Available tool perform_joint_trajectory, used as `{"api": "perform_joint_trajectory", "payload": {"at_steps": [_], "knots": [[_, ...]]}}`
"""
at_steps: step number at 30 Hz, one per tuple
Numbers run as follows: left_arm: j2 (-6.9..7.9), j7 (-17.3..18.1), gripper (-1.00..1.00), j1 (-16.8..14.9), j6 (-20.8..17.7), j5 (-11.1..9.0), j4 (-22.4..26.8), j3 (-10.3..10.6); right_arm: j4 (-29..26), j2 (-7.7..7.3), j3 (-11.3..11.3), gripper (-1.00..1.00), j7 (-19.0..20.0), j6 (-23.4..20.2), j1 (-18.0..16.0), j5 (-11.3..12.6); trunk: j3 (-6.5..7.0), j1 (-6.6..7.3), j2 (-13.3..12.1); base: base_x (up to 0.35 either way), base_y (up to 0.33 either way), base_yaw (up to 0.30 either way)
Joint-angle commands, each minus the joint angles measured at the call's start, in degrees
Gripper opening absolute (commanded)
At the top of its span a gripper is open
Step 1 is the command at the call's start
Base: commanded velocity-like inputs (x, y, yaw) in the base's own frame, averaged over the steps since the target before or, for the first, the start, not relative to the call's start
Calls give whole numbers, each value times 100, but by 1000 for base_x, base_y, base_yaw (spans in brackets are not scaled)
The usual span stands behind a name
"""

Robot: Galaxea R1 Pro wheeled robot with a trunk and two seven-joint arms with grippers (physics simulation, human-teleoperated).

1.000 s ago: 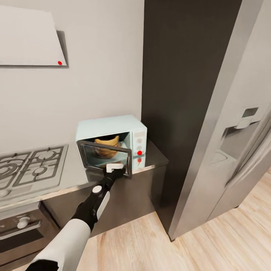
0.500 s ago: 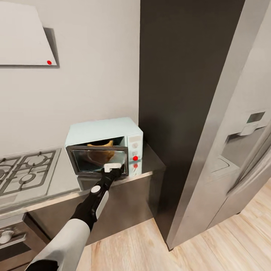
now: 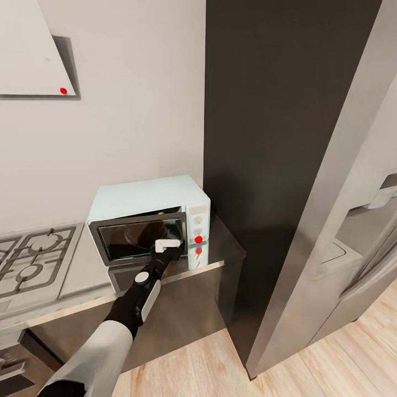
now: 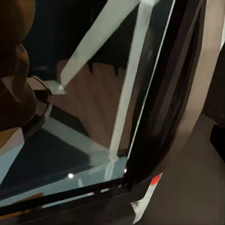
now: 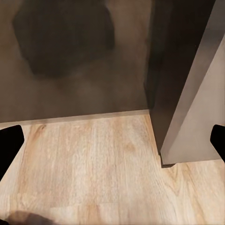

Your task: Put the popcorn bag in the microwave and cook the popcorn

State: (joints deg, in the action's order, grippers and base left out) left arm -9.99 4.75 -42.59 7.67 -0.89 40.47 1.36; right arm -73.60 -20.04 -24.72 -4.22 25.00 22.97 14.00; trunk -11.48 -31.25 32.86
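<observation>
Popcorn sack, crumpled golden-brown paper (image 4: 16, 70), sits inside the boxy mint-blue microwave (image 3: 146, 201), behind its almost shut dark glass door (image 3: 138, 240). Left gripper (image 3: 167, 244) presses on that door, straight ahead of it; its finger spread cannot be told.

The pale mint-blue microwave (image 3: 149, 220) sits on the grey countertop (image 3: 82, 275) against the white wall, with a tall dark cabinet (image 3: 275, 138) just beside it and the gas hob (image 3: 27, 264) on its other side. Its dark glass door (image 3: 138, 238) is almost shut, a thin gap showing along the top edge. The left gripper (image 3: 167, 245) rests against the door's front near the knob panel, where a red dot (image 3: 198, 239) shows.
</observation>
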Motion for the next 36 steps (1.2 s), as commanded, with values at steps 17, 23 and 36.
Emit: {"api": "perform_joint_trajectory", "payload": {"at_steps": [17,23,36], "knots": [[-1,17,100,4,15,-13,1,-4,-5,-9,-24,100,-35,14,-2,24,-8,-2,8,72,0,0],[-1,17,100,5,15,-12,5,-4,-5,-9,-24,100,-27,14,-3,24,-8,-2,8,103,0,0],[-1,26,100,4,17,-16,7,-4,-6,-8,-15,100,157,14,-3,24,-8,-2,8,-158,0,0]]}}
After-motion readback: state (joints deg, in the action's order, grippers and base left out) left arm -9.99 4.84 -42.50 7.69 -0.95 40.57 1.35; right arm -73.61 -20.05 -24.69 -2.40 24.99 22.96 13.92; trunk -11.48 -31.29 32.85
